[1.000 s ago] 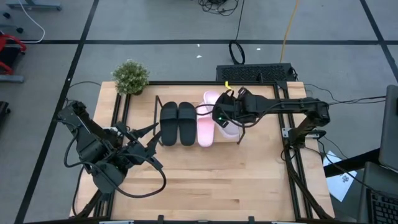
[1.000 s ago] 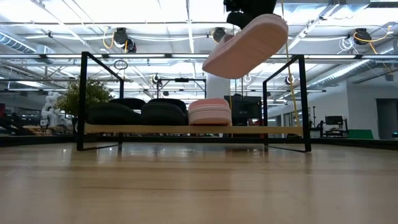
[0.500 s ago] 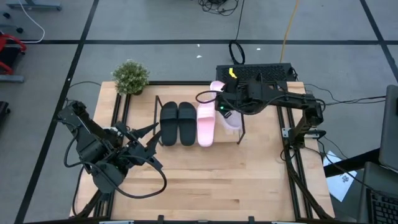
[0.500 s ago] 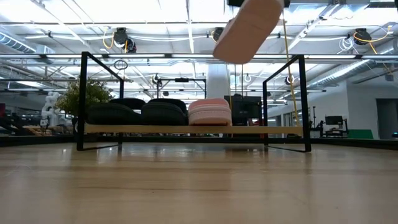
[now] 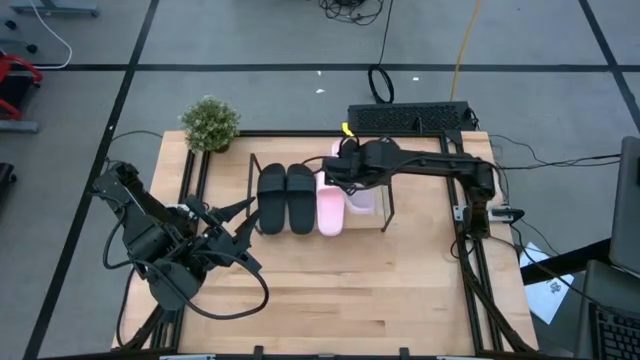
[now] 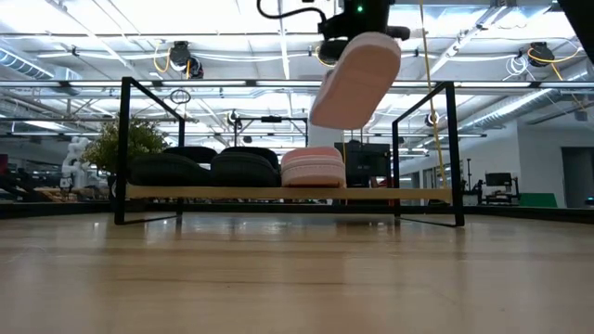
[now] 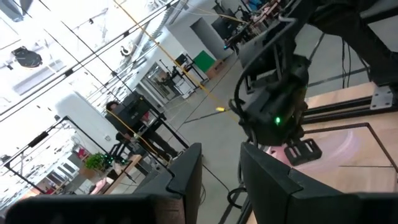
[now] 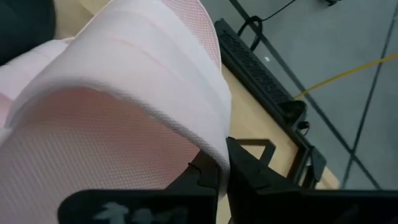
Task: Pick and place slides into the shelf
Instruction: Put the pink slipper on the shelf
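The right gripper (image 6: 357,20) is clamped on a pink slide (image 6: 355,80) and holds it up in the air, above the open end of the shelf (image 6: 427,195). The low view shows how high the slide hangs: it is tilted, with one end up by the claw and the other end pointing down, and it does not touch the shelf. The high view cannot show that height. There the gripper (image 5: 345,172) and its dark arm cover most of the slide, so only a bit of pink (image 5: 362,200) peeks out just beside the other pink slide (image 5: 330,205).

The right wrist view shows the grip up close. The broad pink strap (image 8: 124,93) fills the picture, and its edge sits pinched between the dark fingers (image 8: 245,168).

On the shelf, the two black slides (image 5: 285,197) lie side by side, and the other pink slide lies just next to them. The low view shows all three resting flat on the wooden board.

The left gripper (image 5: 232,240) waits near the table's front left. Its fingers (image 7: 186,174) stand apart and hold nothing.

A small green plant (image 5: 210,123) stands at the back left corner.
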`<state>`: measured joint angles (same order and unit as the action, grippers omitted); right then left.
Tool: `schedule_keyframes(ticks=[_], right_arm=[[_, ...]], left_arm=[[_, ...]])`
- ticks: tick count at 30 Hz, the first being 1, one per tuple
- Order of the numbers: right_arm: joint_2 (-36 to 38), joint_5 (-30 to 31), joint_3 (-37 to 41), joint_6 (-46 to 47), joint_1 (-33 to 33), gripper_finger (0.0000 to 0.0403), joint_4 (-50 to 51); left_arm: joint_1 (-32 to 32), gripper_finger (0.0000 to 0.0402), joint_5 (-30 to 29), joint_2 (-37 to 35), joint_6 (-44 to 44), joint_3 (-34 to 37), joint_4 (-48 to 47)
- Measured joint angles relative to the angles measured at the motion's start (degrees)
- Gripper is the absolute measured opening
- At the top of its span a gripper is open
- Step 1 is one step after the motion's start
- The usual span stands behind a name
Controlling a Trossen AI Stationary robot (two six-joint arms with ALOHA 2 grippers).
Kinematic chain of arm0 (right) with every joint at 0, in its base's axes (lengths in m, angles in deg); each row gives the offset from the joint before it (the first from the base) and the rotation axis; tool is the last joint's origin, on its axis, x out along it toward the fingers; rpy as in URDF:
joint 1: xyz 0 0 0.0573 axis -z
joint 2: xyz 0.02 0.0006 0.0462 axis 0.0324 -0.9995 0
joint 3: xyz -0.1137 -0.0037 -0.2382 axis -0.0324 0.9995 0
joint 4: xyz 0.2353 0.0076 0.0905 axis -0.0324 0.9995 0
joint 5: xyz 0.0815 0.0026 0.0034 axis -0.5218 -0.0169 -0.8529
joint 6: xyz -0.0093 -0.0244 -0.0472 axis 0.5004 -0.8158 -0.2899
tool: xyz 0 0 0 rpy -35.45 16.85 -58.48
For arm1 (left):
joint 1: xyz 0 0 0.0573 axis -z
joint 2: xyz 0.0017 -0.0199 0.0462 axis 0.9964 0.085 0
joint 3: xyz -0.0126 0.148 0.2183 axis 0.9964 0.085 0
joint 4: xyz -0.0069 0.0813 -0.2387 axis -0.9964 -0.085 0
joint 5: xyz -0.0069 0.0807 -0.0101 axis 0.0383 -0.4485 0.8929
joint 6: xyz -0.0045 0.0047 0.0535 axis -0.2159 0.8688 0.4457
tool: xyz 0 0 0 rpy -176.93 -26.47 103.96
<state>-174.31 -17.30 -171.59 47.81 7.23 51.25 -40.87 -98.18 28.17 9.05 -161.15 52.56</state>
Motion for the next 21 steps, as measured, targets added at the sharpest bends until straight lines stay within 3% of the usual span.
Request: schedule_keyframes(ticks=[10, 21], right_arm=[[-1.44, 1.46, 0.68, 1.49, 0.70, 0.0000, -0.10], [-1.42, -2.06, 12.53, 7.83, 0.70, 0.0000, 0.01]], left_arm=[[0.01, 0.0118, 0.01, -0.02, 0.18, 0.00, -0.02], [0.02, 0.0118, 0.02, 0.00, 0.16, 0.00, -0.06]])
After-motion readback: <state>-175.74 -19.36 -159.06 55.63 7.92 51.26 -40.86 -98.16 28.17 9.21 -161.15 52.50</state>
